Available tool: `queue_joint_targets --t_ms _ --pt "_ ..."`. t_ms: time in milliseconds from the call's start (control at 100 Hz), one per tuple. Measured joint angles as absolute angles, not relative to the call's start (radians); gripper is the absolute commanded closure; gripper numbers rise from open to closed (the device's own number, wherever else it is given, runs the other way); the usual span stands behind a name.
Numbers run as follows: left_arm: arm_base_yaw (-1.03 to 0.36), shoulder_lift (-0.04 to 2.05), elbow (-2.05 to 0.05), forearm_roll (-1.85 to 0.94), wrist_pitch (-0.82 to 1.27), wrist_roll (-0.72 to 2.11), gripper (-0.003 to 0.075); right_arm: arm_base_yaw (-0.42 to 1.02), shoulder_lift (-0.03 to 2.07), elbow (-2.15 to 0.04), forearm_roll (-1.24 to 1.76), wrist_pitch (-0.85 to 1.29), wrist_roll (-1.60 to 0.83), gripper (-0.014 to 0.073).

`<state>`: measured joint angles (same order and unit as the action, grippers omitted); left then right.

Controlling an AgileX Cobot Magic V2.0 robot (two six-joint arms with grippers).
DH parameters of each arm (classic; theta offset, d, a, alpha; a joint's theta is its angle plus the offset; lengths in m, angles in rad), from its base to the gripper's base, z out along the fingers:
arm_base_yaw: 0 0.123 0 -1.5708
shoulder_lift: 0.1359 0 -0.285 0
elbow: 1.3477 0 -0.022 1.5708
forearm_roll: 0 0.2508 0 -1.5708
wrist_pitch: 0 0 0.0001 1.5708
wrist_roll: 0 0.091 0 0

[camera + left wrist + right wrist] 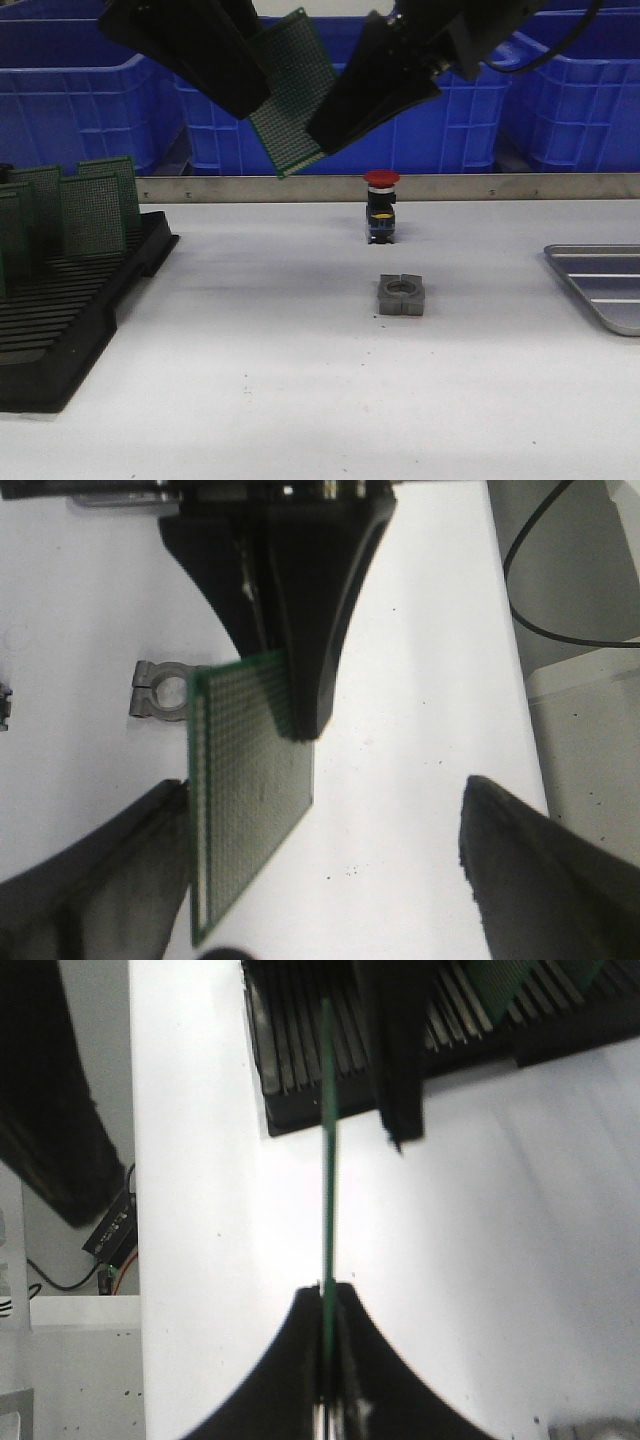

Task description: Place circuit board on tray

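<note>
A green perforated circuit board (295, 95) hangs tilted high above the table's middle, between my two grippers. My right gripper (322, 132) is shut on one edge of the board; in the right wrist view its jaws (328, 1295) pinch the board (328, 1140) edge-on. My left gripper (250, 100) is open, its fingers wide apart in the left wrist view (325, 815). There the board (245, 780) lies close against one finger, and I cannot tell if it touches. The silver-grey ribbed tray (600, 285) lies on the table at the far right, bare where it shows.
A black slotted rack (70, 310) with several upright green boards (90, 210) stands at the left. A red-topped button (381, 205) and a grey metal block (401, 295) sit mid-table. The block also shows in the left wrist view (160, 690). Blue bins (450, 120) line the back.
</note>
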<state>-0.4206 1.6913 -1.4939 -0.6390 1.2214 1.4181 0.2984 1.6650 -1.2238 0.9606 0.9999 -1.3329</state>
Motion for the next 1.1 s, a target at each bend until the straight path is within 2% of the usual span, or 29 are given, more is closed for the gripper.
queue_joint_targets --t_ms 160,380,580,730,1100 --pt "-0.421 1.691 -1.494 -0.641 1.219 1.418 0.0184 0.179 1.619 -1.224 0.89 1.082 -1.258 0.0657" --pt "-0.421 1.691 -1.494 -0.643 1.222 1.418 0.0184 -0.105 1.599 -1.224 0.864 1.132 -1.109 0.0657" --pt "-0.421 1.691 -1.494 -0.643 1.222 1.418 0.0184 -0.327 1.667 -1.224 0.859 1.133 -0.913 0.0661" --pt "-0.421 1.691 -1.494 -0.643 1.222 1.42 0.0184 -0.389 1.764 -1.224 0.858 1.133 -0.807 0.0661" --pt "-0.421 1.691 -1.494 -0.643 1.222 1.42 0.0184 -0.391 1.957 -1.224 0.858 1.133 -0.722 0.066"
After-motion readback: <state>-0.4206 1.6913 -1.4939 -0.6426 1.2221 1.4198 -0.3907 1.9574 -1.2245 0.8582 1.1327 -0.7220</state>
